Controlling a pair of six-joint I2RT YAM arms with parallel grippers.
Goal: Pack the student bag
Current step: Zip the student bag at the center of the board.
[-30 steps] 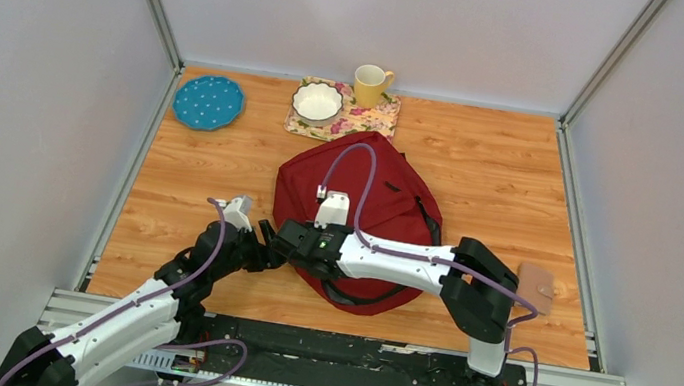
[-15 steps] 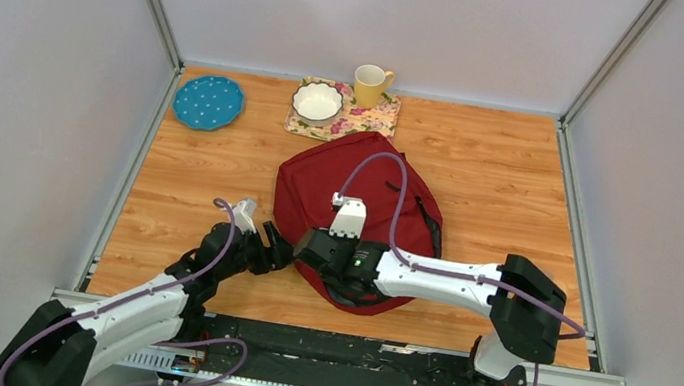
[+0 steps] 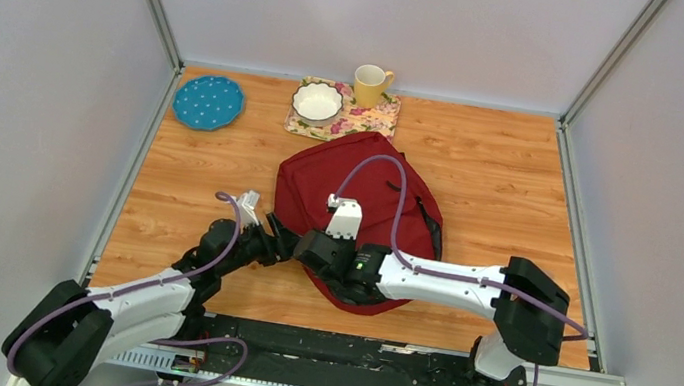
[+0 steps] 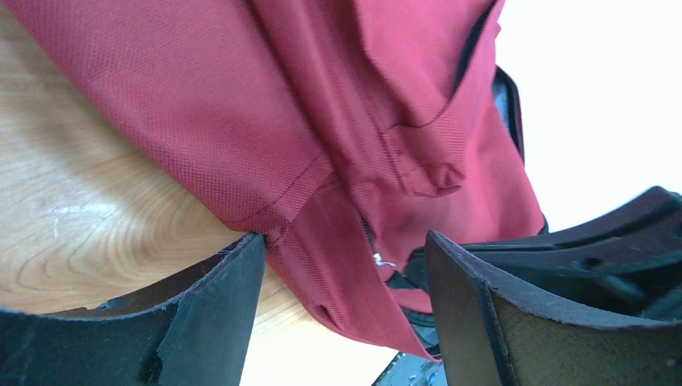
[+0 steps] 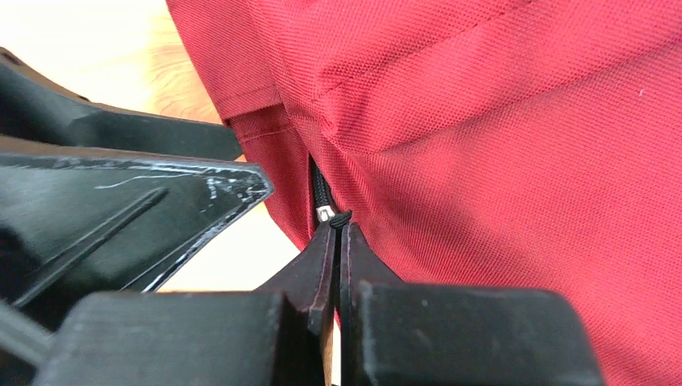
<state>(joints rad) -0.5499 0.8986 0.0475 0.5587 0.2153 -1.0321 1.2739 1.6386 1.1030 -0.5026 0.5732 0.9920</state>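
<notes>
Your right gripper is pinching tight on the small zipper pull at the near left corner of the student bag, which is lying in the middle of the table. Your left gripper is gaping wide around the red cloth just beside it, so it is sitting closest for holding the bag down.

No legible text, label, brand mark, number or sign is found in any view. The student bag shows red fabric with black straps and a black zipper.
</notes>
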